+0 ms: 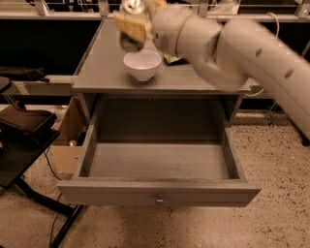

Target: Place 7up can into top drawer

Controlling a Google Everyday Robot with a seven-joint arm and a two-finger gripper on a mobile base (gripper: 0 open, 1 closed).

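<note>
Above the white bowl (142,64), toward the back of the tabletop (99,72), the gripper (131,29) hangs in the air at the end of the arm (232,48), which reaches in from the right. It appears to be clamped around the 7up can (133,6). The can's silver top shows just over the yellowish finger pads, while most of its body is hidden behind them and blurred by motion. The can is therefore off the tabletop and held high, well apart from where it has to go. The top drawer (157,191) is pulled fully out toward the camera with its knob (159,200) on the front panel. Its grey floor is in plain sight and the can is not in it. A green snack bag (169,59) lies on the tabletop beside the bowl, partly covered by the arm, and has no part in the job. Judging by this, the pick-up is done and the drawer needs no further opening. What remains is to carry the can forward past the tabletop's front edge, lower it into the drawer, and release it. The bowl sits directly beneath the gripper, so the path forward will likely need to pass over it.
</note>
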